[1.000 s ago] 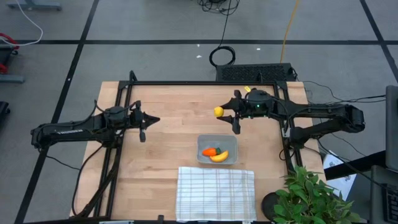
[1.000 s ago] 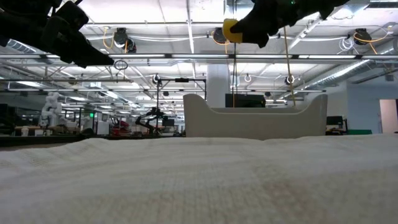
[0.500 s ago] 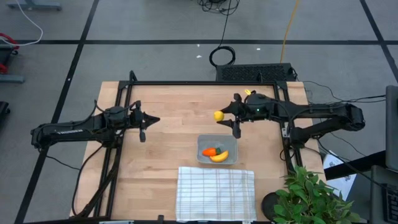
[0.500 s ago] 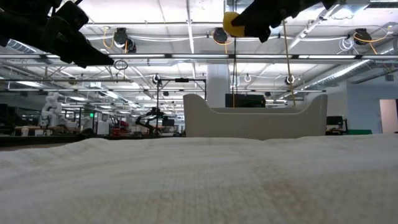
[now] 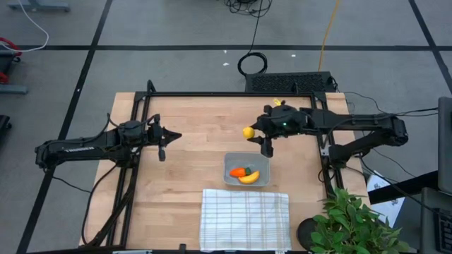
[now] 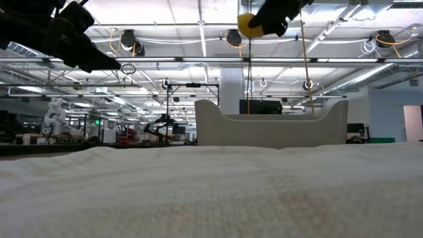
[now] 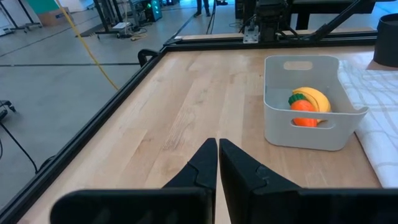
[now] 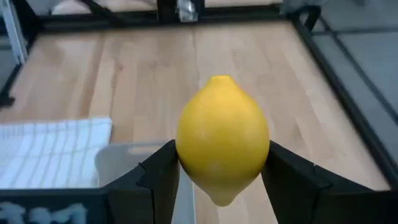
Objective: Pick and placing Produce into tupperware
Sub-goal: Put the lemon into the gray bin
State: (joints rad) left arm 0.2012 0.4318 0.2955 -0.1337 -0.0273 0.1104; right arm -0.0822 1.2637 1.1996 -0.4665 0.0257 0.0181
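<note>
My right gripper point(image 5: 251, 134) is shut on the small round yellow fruit point(image 5: 248, 132), a lemon shape point(image 8: 222, 146), high above the table, just beyond the middle of the tupperware's far edge. The grey-clear tupperware point(image 5: 246, 170) point(image 7: 309, 102) sits on the wood and holds the orange carrot point(image 5: 239, 171) and the yellow banana point(image 5: 250, 177). In the low view the fruit point(image 6: 246, 25) shows near the top, above the tupperware point(image 6: 271, 122). My left gripper point(image 5: 171, 136) point(image 7: 217, 158) is shut and empty, over the table's left half. My right gripper pinches the yellow fruit across its middle point(image 8: 186, 149), one finger point(image 8: 158, 171) on each side. The fingers come slanting down from the table's right. The fruit is lifted clear, its pointed ends free beyond the fingers.
A white grid-striped cloth point(image 5: 245, 219) lies at the near edge, just in front of the tupperware. A leafy potted plant point(image 5: 357, 226) stands at the near right corner. Bare wood point(image 5: 194, 159) lies between the two arms.
My right gripper has carried the yellow fruit a little toward the near edge and the tupperware, and upward in the low view. It has stayed shut on the fruit. The left arm has kept still.
</note>
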